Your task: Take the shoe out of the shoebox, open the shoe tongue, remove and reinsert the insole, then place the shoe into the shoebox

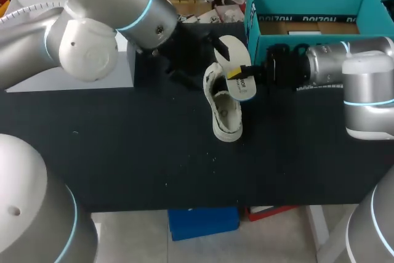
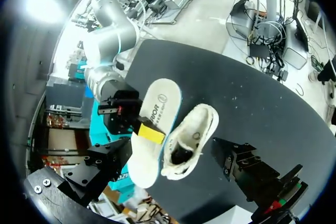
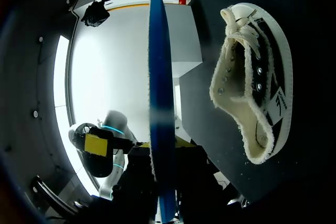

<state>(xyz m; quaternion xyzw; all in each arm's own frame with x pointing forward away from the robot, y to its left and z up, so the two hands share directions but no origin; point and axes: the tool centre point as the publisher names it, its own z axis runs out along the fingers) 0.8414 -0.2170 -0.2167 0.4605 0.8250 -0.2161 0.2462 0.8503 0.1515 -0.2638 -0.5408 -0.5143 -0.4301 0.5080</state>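
The shoe (image 1: 225, 112) lay loose mid-worktop (image 1: 123, 146). The right pincer (image 1: 236, 74) gripped the insole (image 1: 231, 48) at the shoe's 12 o'clock. The left pincer (image 1: 180, 66) gaped empty at 11. Pushing the insole in could have shoved the unbraced shoe away.

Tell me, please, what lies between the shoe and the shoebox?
In the head view, the insole, held by the right claw, lies between shoe and shoebox.

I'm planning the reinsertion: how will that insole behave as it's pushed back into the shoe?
The insole looks thin edge-on in the right wrist view, so probably light and bendy. It juts nearly straight from the right gripper, suggesting some spring. The shoe lies unheld, so it may slide.
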